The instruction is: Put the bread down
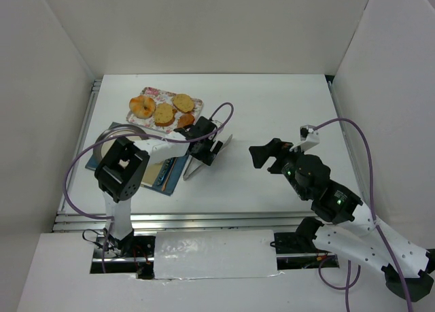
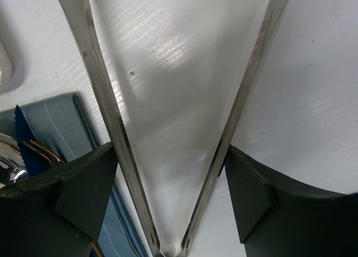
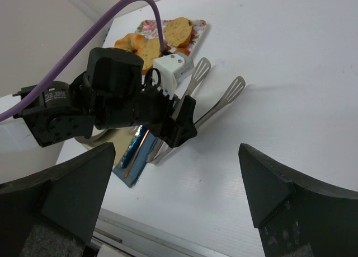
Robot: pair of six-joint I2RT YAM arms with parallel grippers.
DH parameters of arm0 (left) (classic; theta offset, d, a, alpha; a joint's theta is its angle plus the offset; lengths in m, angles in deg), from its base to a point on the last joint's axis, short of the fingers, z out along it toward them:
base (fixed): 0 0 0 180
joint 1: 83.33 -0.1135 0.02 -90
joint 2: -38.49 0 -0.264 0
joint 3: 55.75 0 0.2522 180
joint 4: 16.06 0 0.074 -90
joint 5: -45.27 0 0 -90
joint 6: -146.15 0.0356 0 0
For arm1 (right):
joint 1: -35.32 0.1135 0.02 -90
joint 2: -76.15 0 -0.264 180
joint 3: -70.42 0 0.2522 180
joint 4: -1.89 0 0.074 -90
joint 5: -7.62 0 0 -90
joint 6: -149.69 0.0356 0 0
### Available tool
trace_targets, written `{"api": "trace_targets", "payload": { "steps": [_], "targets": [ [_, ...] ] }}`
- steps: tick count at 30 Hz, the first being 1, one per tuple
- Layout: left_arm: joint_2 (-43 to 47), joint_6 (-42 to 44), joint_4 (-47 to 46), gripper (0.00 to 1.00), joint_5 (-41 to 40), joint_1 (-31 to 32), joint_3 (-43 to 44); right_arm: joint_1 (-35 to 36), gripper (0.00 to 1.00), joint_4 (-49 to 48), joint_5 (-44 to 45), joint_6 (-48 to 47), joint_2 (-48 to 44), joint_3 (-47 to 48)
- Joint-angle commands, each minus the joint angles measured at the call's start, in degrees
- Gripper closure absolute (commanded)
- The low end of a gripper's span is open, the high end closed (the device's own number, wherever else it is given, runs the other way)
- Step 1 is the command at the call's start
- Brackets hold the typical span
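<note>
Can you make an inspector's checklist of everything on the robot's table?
Surface: white table, no spills seen.
Job's things: bread on the flowery tray, beside two toasted slices and a small reddish piece.
Clutter: round grey dish; blue cloth with cutlery on it.
Grippers: left gripper closing on metal tongs, one finger on each arm; right gripper open and empty.
Cables: purple cables loop from both arms.
Surroundings: white walls on three sides.
</note>
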Motion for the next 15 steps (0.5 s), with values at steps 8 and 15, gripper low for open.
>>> {"api": "trace_targets", "payload": {
  "steps": [8, 15],
  "targets": [
    [-2.31, 0.19, -0.71, 0.16, 0.56, -0.24, 0.33, 0.36, 0.0, -0.67, 0.8, 0.12, -0.9, -0.22],
    [-1.78, 0.01, 0.09, 0.24, -0.23, -0.23, 0.33, 0.27, 0.0, -0.58, 0.8, 0.2, -1.17, -0.31]
  ]
}}
